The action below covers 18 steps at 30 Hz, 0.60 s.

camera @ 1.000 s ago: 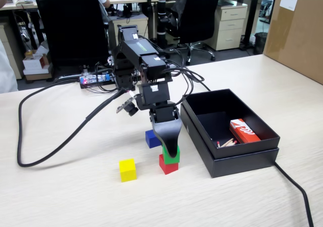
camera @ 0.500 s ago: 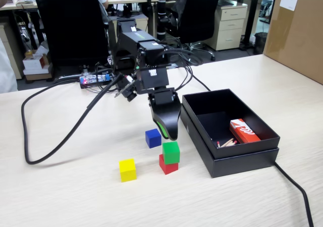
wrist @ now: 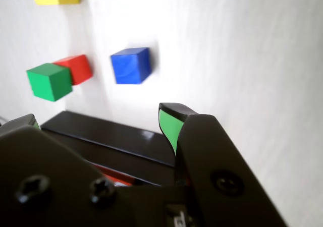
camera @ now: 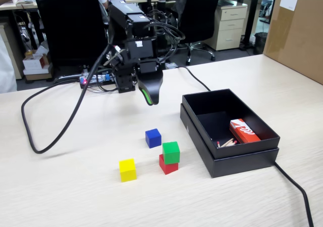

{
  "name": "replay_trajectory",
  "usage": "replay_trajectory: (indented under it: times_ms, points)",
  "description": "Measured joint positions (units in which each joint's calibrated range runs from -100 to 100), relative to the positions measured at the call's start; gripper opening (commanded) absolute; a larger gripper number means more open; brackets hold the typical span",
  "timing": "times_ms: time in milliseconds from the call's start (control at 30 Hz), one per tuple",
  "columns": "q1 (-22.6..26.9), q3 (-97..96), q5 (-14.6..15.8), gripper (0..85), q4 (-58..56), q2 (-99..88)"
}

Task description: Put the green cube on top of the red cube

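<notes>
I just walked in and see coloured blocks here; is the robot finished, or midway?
It looks finished: the green cube sits on the red cube, slightly offset. The gripper hangs above the table, apart from the cubes, holding nothing. Nothing appears left to do.

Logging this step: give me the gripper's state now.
Gripper: holds nothing, raised above the table; open or closed cannot be told. Green cube sits on the red cube.
</notes>
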Motion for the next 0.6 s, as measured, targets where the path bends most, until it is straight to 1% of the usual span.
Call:
replay_trajectory:
  times_ms: [133, 300, 433, 600]
  points:
    - [0.0, -13.14, -0.05, 48.3, 2.25, -14.76]
    - [-0.44, -30.4, -0.2, 48.9, 8.13, -30.29]
    - [-0.93, -41.44, -0.88, 49.6, 14.25, -39.61]
    - [-0.93, -51.03, -1.22, 49.6, 18.51, -48.03]
